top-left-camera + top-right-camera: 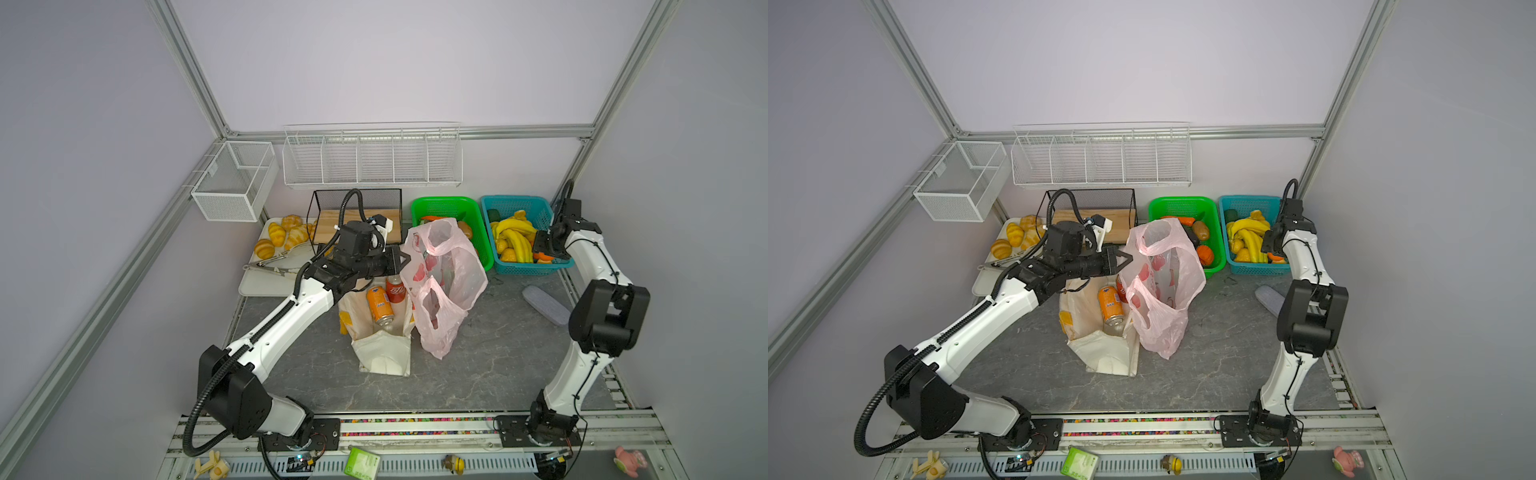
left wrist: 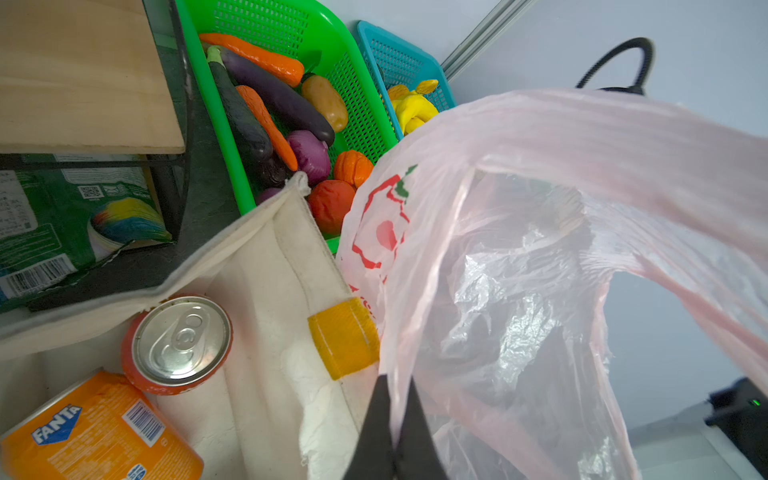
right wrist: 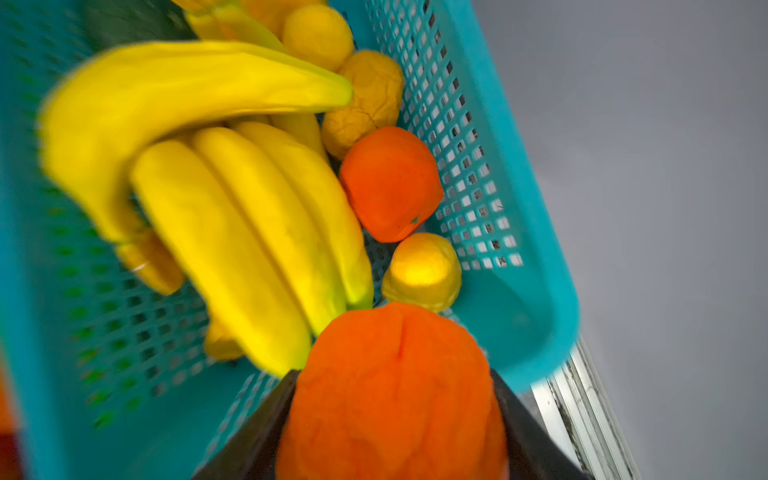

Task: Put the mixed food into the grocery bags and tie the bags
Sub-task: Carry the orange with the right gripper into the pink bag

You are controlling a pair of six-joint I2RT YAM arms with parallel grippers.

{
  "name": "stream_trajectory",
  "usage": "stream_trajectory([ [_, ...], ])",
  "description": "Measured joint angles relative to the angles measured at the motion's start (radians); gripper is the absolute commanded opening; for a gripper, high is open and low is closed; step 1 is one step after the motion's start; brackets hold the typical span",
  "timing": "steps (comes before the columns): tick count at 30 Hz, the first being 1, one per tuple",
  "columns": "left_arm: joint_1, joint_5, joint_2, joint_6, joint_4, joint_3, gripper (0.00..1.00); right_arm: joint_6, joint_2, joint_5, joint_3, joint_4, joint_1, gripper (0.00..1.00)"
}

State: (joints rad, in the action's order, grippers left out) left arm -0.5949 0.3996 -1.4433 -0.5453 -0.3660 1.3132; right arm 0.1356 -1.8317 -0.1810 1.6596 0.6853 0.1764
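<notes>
The left jaws are pressed together on the rim of the pink bag (image 1: 453, 274), holding its mouth up and open, while the right jaws pinch an orange (image 3: 390, 399) in the blue basket (image 1: 519, 203), well right of the bag.

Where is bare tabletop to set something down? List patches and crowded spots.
Free: the strip between the canvas tote and the front rail; the patch bordered by pink bag, grey pad and right arm. Crowded: the back row, croissant tray to blue basket, and around both bags.
</notes>
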Motion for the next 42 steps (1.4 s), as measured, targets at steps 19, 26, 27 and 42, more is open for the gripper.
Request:
stream_trajectory([
  [19, 0.000, 0.002, 0.000, 0.000, 0.002, -0.010, 0.00, 0.102, 0.871, 0.464, -0.454, -0.137, -0.512, 0.48],
  [26, -0.001, 0.003, 0.000, 0.000, 0.002, -0.010, 0.00, 0.002, 0.827, 0.561, -0.454, -0.152, -0.658, 0.47],
  [27, -0.001, 0.003, 0.000, 0.000, 0.002, -0.010, 0.00, -0.013, 0.807, 0.563, -0.455, -0.152, -0.671, 0.47],
  [42, -0.023, 0.017, 0.000, 0.006, 0.001, -0.010, 0.00, -0.093, 0.572, 0.209, -0.552, -0.157, -0.738, 0.54],
])
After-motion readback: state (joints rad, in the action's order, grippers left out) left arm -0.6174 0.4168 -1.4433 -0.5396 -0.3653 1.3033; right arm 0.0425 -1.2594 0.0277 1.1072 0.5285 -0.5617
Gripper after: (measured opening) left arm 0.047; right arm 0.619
